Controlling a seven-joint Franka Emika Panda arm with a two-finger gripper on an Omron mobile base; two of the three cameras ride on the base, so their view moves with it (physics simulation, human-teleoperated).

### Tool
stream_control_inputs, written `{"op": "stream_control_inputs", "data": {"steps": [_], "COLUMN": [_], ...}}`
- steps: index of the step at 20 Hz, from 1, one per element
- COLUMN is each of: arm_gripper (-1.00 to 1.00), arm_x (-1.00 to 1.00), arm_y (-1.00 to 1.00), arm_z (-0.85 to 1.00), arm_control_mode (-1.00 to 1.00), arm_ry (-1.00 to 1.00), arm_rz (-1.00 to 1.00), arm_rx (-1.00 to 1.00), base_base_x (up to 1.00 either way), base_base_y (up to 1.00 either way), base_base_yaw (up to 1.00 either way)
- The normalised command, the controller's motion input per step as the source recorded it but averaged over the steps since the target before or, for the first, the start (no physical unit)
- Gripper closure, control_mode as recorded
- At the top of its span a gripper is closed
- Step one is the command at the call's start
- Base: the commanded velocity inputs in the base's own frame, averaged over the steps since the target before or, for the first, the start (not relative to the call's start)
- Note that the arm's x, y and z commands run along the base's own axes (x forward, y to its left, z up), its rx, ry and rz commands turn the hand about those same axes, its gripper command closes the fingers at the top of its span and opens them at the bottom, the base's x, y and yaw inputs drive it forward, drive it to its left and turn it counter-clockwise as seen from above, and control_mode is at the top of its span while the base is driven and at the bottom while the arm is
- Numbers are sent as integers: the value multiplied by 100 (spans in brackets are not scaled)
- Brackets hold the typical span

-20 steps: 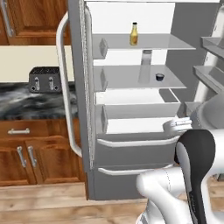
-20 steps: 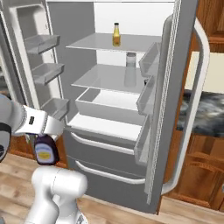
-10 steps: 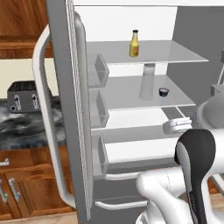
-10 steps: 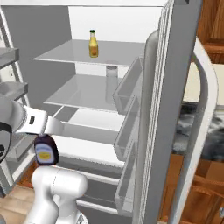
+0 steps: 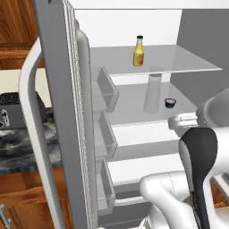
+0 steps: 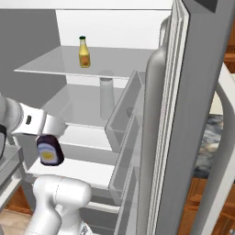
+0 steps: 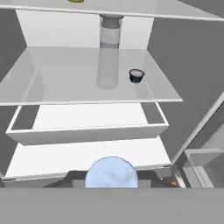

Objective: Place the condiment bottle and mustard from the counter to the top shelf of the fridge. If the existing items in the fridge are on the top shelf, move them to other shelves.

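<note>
The gripper [image 6: 49, 137] is clenched on the condiment bottle [image 6: 49, 150], which hangs below the hand with its yellow-orange label facing the right base camera; in the hand view its bluish cap [image 7: 111, 172] sits between the finger tips. The bottle is low, in front of the fridge [image 6: 183, 114], above the lower drawers and well below the top shelf [image 5: 188, 67]. It looks small, stiff and light, with smooth sides that could slip, so a grip around the neck, just under the cap, seems the safest hold, and it should be kept upright when set down.

The mustard [image 5: 138, 51] already stands upright on the top shelf, toward its front edge and left of middle in the left base view. The pale jug [image 5: 152, 93] stands on the shelf below, with a small dark cup [image 5: 170, 103] just beside it. The space on the top shelf beside the mustard looks free for the held bottle.
</note>
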Motion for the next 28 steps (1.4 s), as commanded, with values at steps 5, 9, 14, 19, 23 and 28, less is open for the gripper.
{"op": "stream_control_inputs", "data": {"steps": [5, 9, 14, 19, 23, 28], "arm_gripper": [100, 100, 100, 100, 100, 100], "arm_x": [0, 3, 50, 90, 86, 72], "arm_y": [-29, -16, -1, -5, -23, -26], "arm_z": [100, 100, 81, 30, 1, 0], "arm_control_mode": [-100, -100, -100, -100, -100, -100], "arm_ry": [-34, -37, -25, -21, -15, -10], "arm_rz": [-13, -5, 0, 5, 0, 0], "arm_rx": [-7, -3, 0, 0, -4, -3], "base_base_x": [0, 0, 0, 0, 0, 0], "base_base_y": [0, 0, 0, 0, 0, 0], "base_base_yaw": [0, 0, 0, 0, 0, 0]}}
